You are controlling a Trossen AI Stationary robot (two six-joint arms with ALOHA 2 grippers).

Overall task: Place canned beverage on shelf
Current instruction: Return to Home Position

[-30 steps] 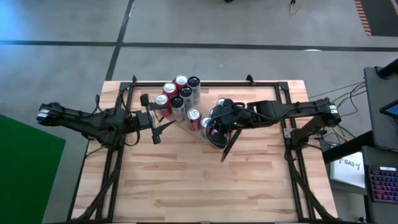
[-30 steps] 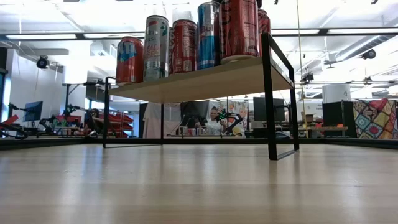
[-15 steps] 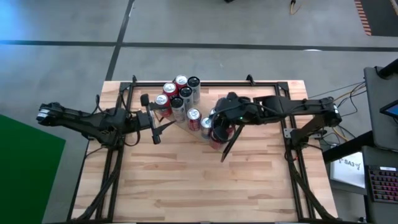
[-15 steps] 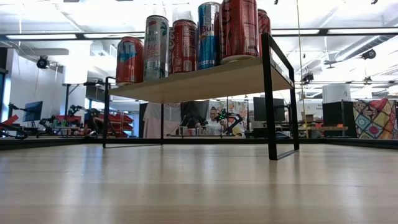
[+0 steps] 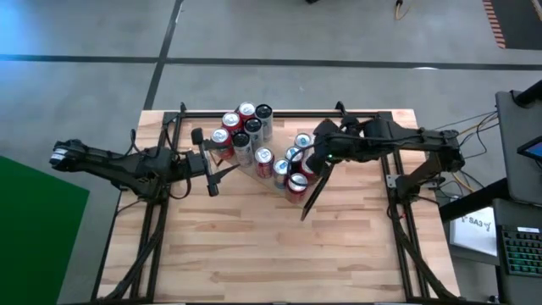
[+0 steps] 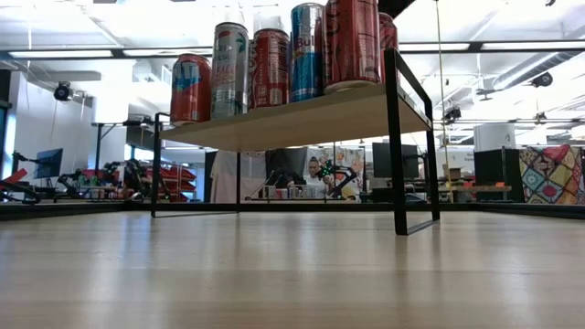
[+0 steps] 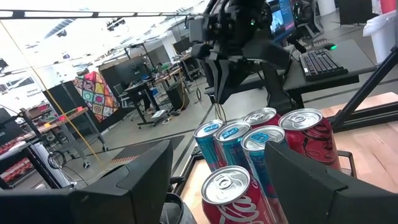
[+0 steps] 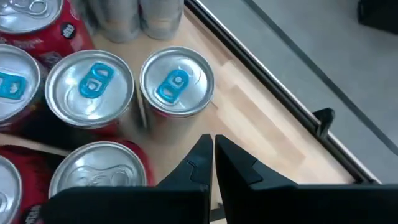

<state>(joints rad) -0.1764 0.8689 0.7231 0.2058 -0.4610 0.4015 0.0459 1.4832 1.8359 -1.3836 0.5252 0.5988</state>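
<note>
Several drink cans stand upright on the light-wood shelf (image 6: 302,119), in a far-left cluster (image 5: 244,127) and a right cluster (image 5: 293,165). My right gripper (image 8: 211,146) is shut and empty. It hangs tilted downward just above and to the right of the right cluster (image 8: 177,81), and the left wrist view shows it (image 7: 217,99) over those cans. My left gripper (image 5: 218,169) is open and level at the shelf's left end. A red can (image 7: 227,186) stands ahead of its fingers, apart from them.
The shelf stands on black frame legs (image 6: 395,137) on the far half of the butcher-block table (image 5: 271,254), whose near half is bare wood. A black rail (image 8: 261,68) runs along the table's far edge. A keyboard, a monitor and cables (image 5: 517,169) sit off the right side.
My right gripper has drawn back from over the right can cluster toward the table's right and far edges. It has risen a little and tipped further downward, staying shut. More tops of that cluster's cans now show. The cans stand as before.
</note>
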